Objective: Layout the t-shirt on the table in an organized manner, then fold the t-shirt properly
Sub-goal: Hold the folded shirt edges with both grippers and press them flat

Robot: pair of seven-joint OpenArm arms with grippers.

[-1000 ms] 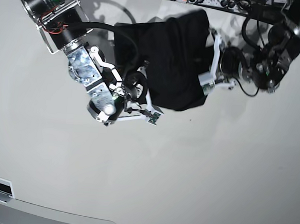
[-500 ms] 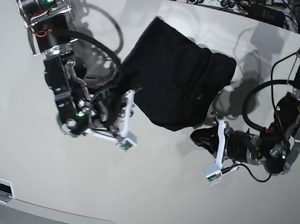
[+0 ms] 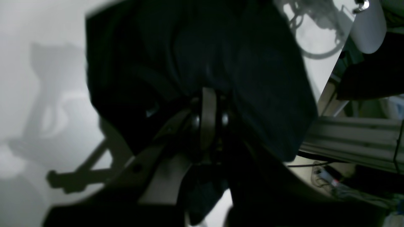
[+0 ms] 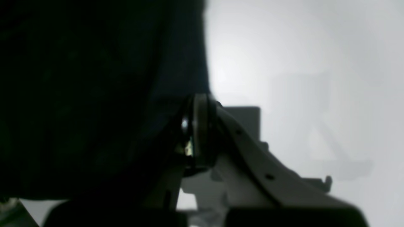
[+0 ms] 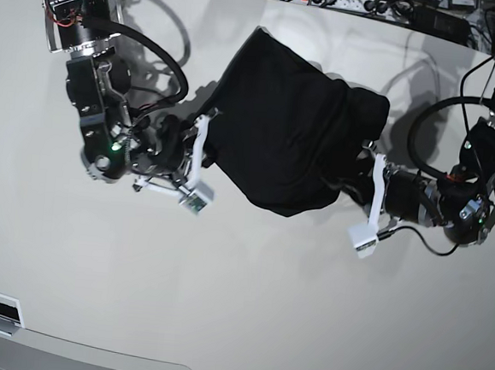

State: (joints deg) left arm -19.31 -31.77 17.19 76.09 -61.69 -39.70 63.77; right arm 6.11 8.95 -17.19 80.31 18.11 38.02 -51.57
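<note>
The plain black short-sleeved soft fabric t-shirt [image 5: 294, 141] lay bunched, so its sleeves, neckline and hem could not be told apart. In the right wrist view the cloth [image 4: 94, 94] was a dark, blurred mass running off the top and left edges, and it hid one side of the right pincer [image 4: 199, 126]. In the left wrist view, folds of the shirt [image 3: 195, 63] covered the tips of the left pincer [image 3: 208, 116], and the picture was dim and soft. The large glossy white bench [image 5: 247, 305] ran past the left and right edges of the base view.
</note>
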